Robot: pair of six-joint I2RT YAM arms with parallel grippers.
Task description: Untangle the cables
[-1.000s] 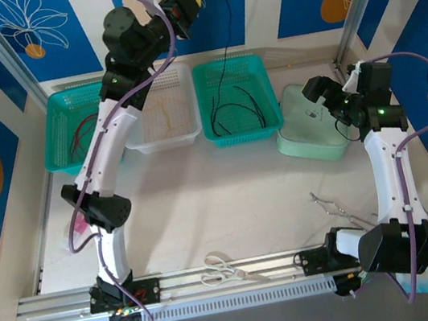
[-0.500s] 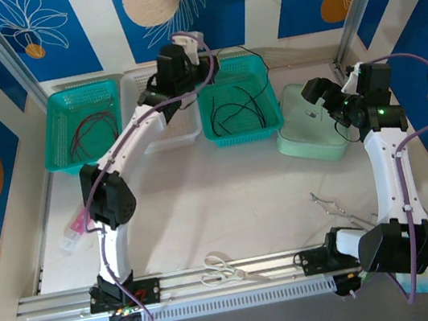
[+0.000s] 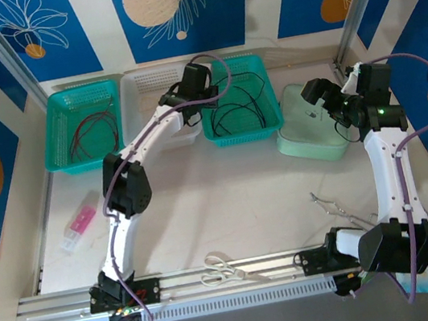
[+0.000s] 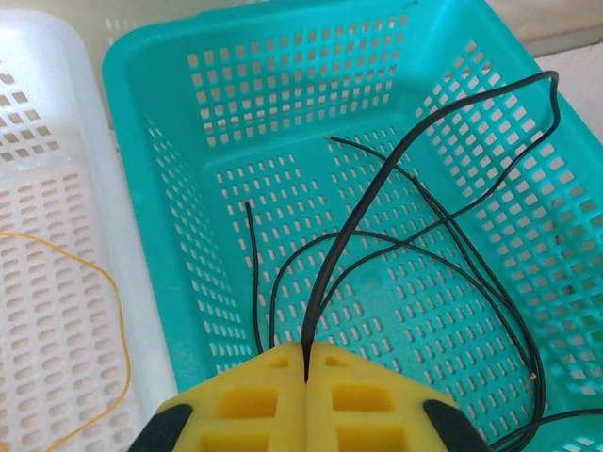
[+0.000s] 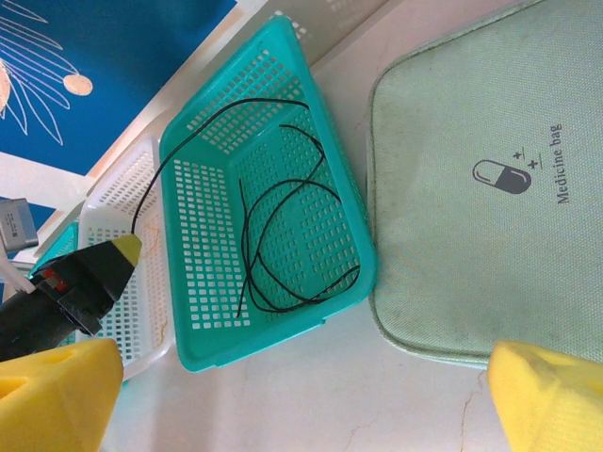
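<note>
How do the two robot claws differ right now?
The left claw is shut on a thin black wire; the right claw stands open, holding nothing. The left claw hangs over the right-hand teal perforated plastic basket; the right claw is above the pale green fabric medicine bag. Both have yellow fingers.

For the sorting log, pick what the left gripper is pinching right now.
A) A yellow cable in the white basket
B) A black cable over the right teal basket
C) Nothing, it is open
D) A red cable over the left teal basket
B: in the left wrist view the left gripper is closed on a black cable that rises over the teal basket, where other black cables lie.
</note>
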